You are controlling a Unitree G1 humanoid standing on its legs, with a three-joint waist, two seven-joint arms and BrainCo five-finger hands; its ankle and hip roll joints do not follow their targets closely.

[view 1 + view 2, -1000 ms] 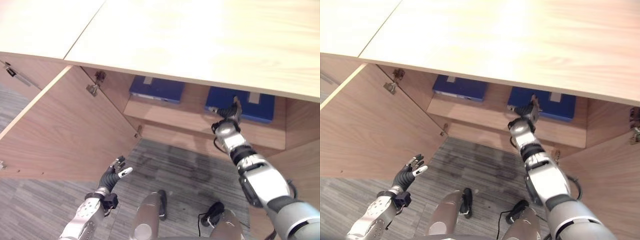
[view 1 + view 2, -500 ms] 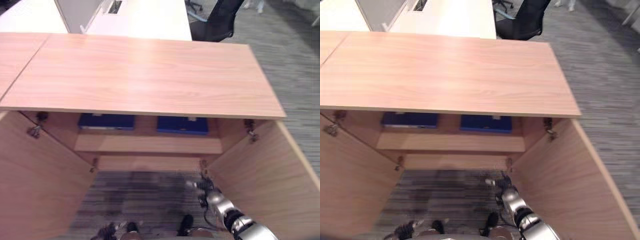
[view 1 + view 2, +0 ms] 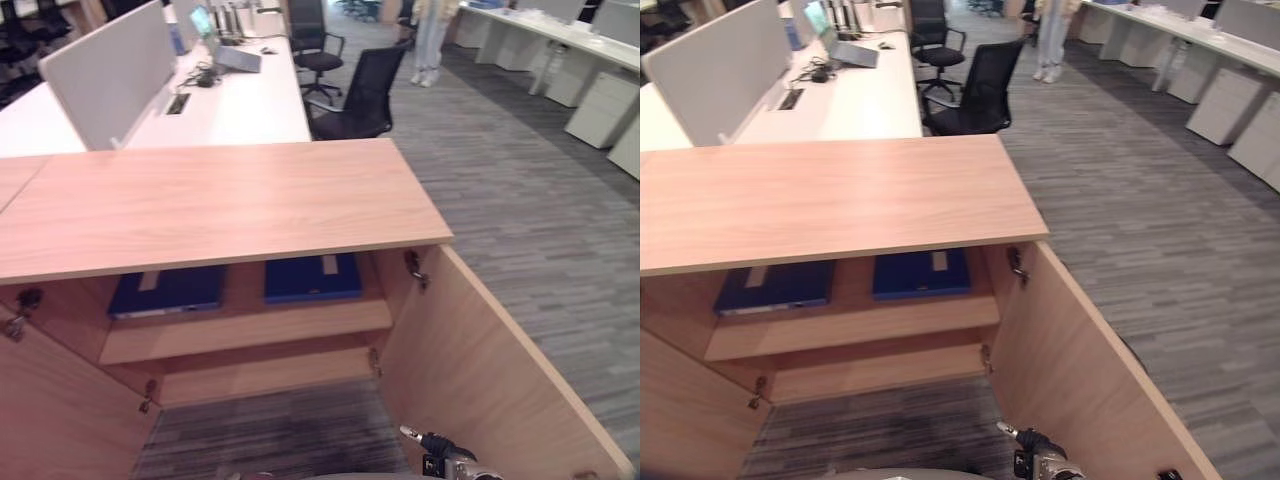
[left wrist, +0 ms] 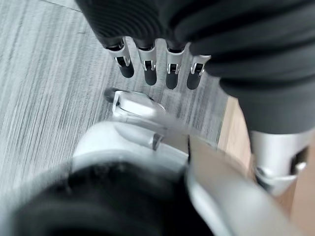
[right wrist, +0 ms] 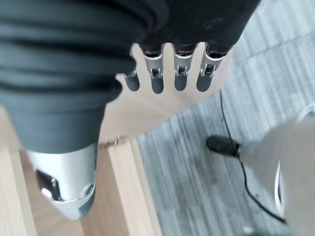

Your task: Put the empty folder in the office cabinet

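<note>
The office cabinet [image 3: 230, 205] stands with both doors swung wide, its pale wooden top bare. On its upper shelf [image 3: 250, 330] two blue folders lie flat side by side: the left folder [image 3: 165, 292] and the right folder [image 3: 312, 277], a small gap between them, neither touched by the robot. The right hand [image 3: 432, 444] hangs low in front of the cabinet, just beside the open right door [image 3: 480, 370], and its wrist view shows the fingers [image 5: 157, 73] straight and released, holding nothing. The left hand [image 4: 157, 34] hangs over the grey carpet [image 4: 44, 98], its fingers also straight and empty. Behind the cabinet stand a white surface [image 3: 230, 100] with a laptop [image 3: 222, 40] and a black office chair [image 3: 355, 90].
</note>
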